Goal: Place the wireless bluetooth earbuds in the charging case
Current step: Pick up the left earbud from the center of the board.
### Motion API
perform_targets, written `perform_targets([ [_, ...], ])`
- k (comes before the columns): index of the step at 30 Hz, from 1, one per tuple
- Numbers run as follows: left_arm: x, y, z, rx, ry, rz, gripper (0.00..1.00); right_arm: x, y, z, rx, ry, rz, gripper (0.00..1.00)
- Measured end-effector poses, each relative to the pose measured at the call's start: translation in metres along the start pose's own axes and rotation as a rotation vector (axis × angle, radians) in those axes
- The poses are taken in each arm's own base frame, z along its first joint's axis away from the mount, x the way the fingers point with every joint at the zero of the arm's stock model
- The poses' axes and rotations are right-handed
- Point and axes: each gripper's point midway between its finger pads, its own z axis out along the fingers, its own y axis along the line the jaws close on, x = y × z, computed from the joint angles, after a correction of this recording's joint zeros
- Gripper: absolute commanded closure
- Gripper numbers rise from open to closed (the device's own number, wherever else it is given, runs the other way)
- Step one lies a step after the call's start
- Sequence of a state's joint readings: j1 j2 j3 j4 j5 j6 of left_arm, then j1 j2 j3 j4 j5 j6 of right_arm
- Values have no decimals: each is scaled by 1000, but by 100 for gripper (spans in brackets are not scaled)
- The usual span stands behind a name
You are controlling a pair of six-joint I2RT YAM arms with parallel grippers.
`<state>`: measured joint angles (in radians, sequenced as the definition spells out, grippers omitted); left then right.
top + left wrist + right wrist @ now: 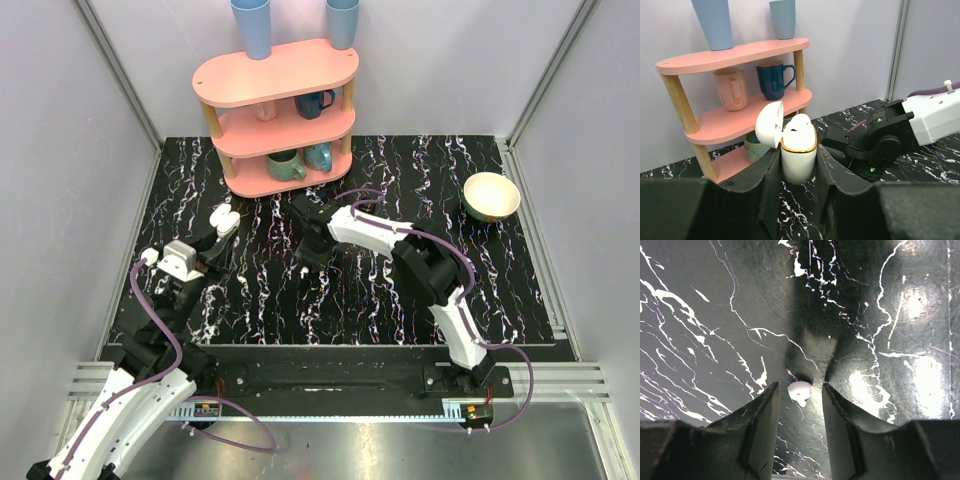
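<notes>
The white charging case (799,159) with a gold rim stands upright, its lid (770,125) swung open to the left. One white earbud (800,123) sits in its top. My left gripper (798,152) is shut on the case body, at the table's left (222,222). The other earbud (800,391) lies on the black marbled table between the fingers of my right gripper (800,387), which is open, with a gap on each side of the bud. From above, the right gripper (312,258) points down at mid-table and that bud shows as a small white spot at its fingertips.
A pink three-tier shelf (275,80) stands at the back, with mugs on its shelves and two blue cups on top. A cream bowl (491,195) sits at the back right. The right arm's wrist (880,142) is close to the right of the case.
</notes>
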<state>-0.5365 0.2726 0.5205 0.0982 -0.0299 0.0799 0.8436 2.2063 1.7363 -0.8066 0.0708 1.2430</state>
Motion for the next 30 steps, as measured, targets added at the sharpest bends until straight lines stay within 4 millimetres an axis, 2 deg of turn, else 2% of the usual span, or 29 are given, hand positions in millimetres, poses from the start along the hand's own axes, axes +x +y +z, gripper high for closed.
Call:
perform_targets([
  [4,0,1,0,-6,-1,3,100,2,-1,6,12,7,-1,54],
  [30,2,2,-1,-8,3,10,100,3,2,8,9,16,-3,62],
])
